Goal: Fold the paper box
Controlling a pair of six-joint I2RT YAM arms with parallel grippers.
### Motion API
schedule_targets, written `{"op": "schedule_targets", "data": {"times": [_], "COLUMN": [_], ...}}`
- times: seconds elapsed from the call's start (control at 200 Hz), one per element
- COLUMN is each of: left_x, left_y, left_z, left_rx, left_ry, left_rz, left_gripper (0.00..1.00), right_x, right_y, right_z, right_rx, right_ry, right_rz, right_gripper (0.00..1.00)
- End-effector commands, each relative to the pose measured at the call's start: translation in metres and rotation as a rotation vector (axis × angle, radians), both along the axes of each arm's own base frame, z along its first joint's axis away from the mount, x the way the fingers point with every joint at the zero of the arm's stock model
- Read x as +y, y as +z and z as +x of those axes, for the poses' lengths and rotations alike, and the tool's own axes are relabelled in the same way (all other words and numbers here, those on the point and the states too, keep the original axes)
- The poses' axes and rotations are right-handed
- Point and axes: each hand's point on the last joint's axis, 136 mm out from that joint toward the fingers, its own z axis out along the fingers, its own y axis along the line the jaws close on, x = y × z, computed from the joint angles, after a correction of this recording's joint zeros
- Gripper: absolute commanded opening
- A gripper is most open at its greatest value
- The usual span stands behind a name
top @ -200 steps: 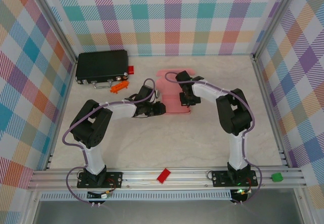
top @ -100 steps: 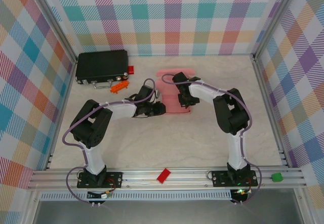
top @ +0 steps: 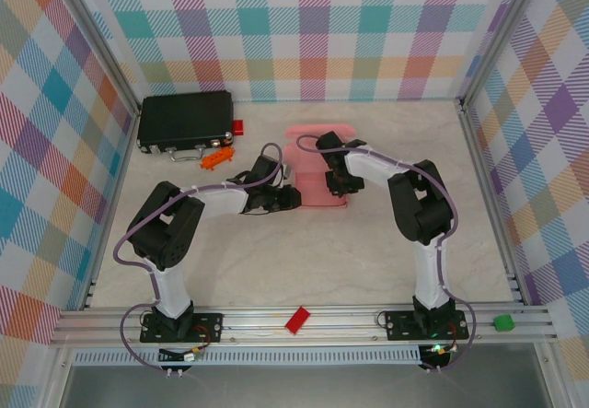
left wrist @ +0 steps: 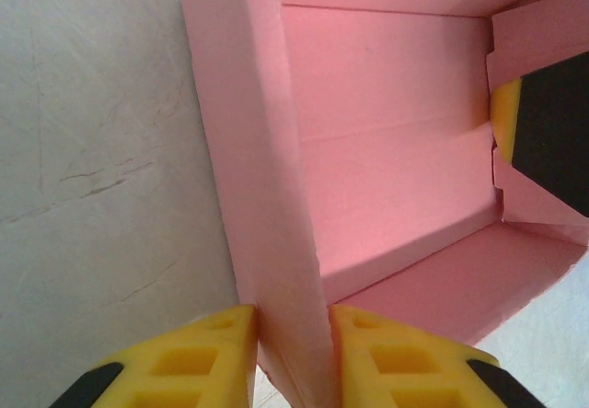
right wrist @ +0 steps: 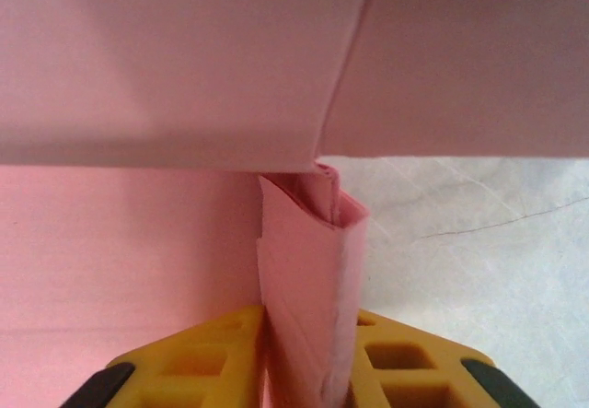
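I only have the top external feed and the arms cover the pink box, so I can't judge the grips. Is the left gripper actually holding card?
Observer: No. The left wrist camera has the left gripper part open astride one upright side wall of the paper box, not clamped on it.
Operator: And the right one?
Observer: Its wrist camera shows the right gripper opening astride a wall of folded-over, doubled card, one finger over the box floor, the other over the table.
Operator: Same wall?
Observer: No. The left wrist camera shows a yellow-and-black finger, apparently the right gripper's, at the opposite wall.
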Motion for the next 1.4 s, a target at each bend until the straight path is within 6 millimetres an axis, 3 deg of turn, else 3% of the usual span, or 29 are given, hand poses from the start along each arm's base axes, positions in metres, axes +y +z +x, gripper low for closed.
{"op": "schedule_targets", "data": {"times": [0.0, 0.455, 0.885, 1.13, 1.395], "left_x": [0.001, 0.000, 0.001, 0.000, 0.001], "left_y": [-0.010, -0.008, -0.009, -0.009, -0.009], "left_z": [-0.009, -0.009, -0.010, -0.009, -0.009], "left_rx": [0.043, 0.040, 0.042, 0.042, 0.042], "left_ry": [-0.006, -0.009, -0.008, -0.009, -0.009], "left_rz": [0.023, 0.020, 0.024, 0.023, 0.025], "left_gripper": [0.26, 0.26, 0.26, 0.26, 0.26], "right_x": [0.006, 0.001, 0.011, 0.003, 0.000], "right_y": [0.025, 0.029, 0.045, 0.038, 0.029], "right_z": [0.003, 0.003, 0.005, 0.005, 0.006], "right_rx": [-0.029, -0.043, -0.033, -0.011, 0.004], "right_ry": [-0.021, -0.048, -0.093, -0.116, -0.119], "right_rz": [0.056, 0.049, 0.255, 0.245, 0.232], "right_gripper": [0.27, 0.35, 0.35, 0.33, 0.17]}}
